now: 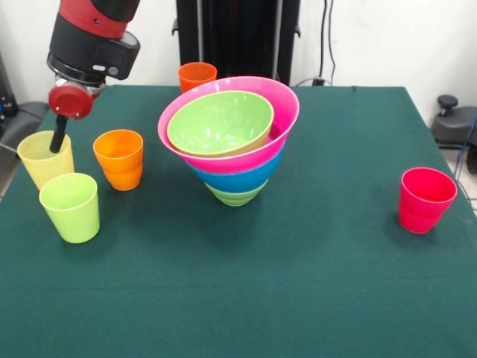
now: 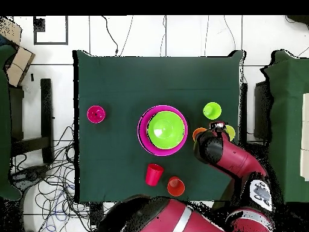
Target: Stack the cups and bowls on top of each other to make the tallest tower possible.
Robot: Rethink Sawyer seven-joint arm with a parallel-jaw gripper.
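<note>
In the front view, your arm (image 1: 93, 37) came down at the upper left, and one dark finger (image 1: 58, 142) of the gripper (image 1: 59, 138) reached into the mouth of the pale yellow cup (image 1: 45, 159). You could see only that single finger, so whether the claw was spread or pinched could not be told. The lime green cup (image 1: 71, 206) stood just in front of the yellow one, touching or nearly so. An orange cup (image 1: 119, 159) stood to their right, apart from both. A second orange cup (image 1: 197, 76) showed behind the tower (image 1: 229, 142), near the table's (image 1: 320, 283) far edge. The tower sat mid-table: a small light green bowl (image 1: 235, 195) at the bottom, the blue bowl (image 1: 238, 179) above it, the pink bowl (image 1: 279, 119) wider again, and a large light green bowl (image 1: 220, 123) nested tilted inside the pink. A pinkish-red cup (image 1: 425, 199) stood well apart at the right.

In the overhead view, your arm (image 2: 232, 158) covered most of the yellow cup (image 2: 230, 131) and the nearby orange cup (image 2: 197, 133); the gripper (image 2: 216, 127) was hidden under it. The lime green cup (image 2: 212, 111) lay clear beside it. The pink bowl's rim (image 2: 143, 130) ringed the green bowl (image 2: 166, 128). A red cup (image 2: 154, 174) and an orange cup (image 2: 175, 186) sat near the robot's edge, and the pinkish-red cup (image 2: 96, 113) stood far off at the left.
</note>
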